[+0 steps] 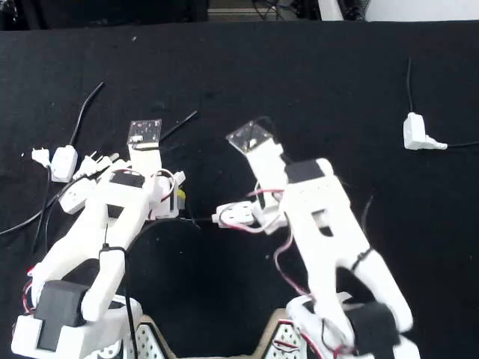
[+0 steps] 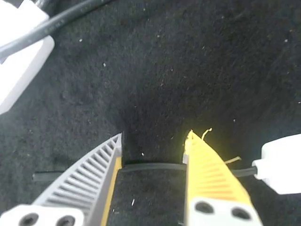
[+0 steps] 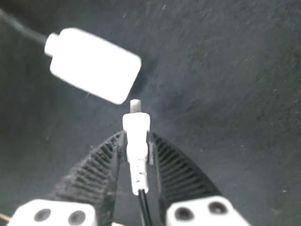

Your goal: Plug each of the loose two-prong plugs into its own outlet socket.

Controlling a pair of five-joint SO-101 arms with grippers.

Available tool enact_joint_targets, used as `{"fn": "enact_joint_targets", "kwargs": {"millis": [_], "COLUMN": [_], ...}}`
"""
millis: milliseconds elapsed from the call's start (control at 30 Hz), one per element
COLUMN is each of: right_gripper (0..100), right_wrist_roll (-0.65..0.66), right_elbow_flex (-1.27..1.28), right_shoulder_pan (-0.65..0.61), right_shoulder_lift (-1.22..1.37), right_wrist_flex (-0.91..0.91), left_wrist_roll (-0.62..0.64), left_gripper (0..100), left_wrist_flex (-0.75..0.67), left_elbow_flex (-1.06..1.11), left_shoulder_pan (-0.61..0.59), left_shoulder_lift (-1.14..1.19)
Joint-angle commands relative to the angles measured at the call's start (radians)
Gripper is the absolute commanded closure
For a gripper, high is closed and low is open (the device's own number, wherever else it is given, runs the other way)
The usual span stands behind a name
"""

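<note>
My right gripper (image 3: 137, 135) is shut on a small white two-prong plug (image 3: 136, 123). Its metal prong points at a white outlet socket (image 3: 94, 66) just ahead, with a narrow gap between them. From above, that socket (image 1: 233, 215) lies at the table's middle beside the right gripper (image 1: 258, 216). My left gripper (image 2: 153, 137) stands open, its grey and yellow fingers apart. A black cable (image 2: 153, 166) runs crosswise under both tips to the socket (image 2: 282, 162). In the high view the left gripper (image 1: 178, 202) sits just left of the socket.
A second white socket (image 1: 63, 161) with loose plugs (image 1: 97, 161) and black cables lies at the far left; its body (image 2: 19, 61) also appears in the left wrist view. Another white adapter (image 1: 419, 132) with a cable rests at the far right. Black cloth (image 1: 314, 75) covers the table.
</note>
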Motion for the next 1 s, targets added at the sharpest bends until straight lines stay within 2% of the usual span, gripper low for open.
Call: {"fn": "enact_joint_targets", "kwargs": {"millis": [0,200,333,633,800,967], "right_gripper": [98.8,98.8,98.8,98.8,98.8,98.8], "right_wrist_roll": [0.043,0.031,-0.002,-0.006,0.0,-0.006], "right_elbow_flex": [0.067,0.087,0.051,-0.18,-0.232,-0.302], "right_shoulder_pan": [-0.052,-0.13,-0.124,-0.083,-0.034,0.025], "right_shoulder_lift": [-0.116,-0.07,0.021,0.206,0.232,0.162], "right_wrist_flex": [0.005,-0.068,-0.15,-0.146,-0.051,0.11], "left_wrist_roll": [-0.003,-0.005,-0.012,-0.012,-0.012,-0.049], "left_gripper": [78,78,78,78,78,78], "left_wrist_flex": [-0.02,-0.009,-0.012,0.009,0.1,0.176], "left_elbow_flex": [-0.039,-0.031,0.015,0.01,-0.108,-0.156], "left_shoulder_pan": [0.01,0.016,0.016,0.019,0.005,-0.065], "left_shoulder_lift": [-0.023,-0.014,-0.025,-0.026,-0.031,-0.14]}}
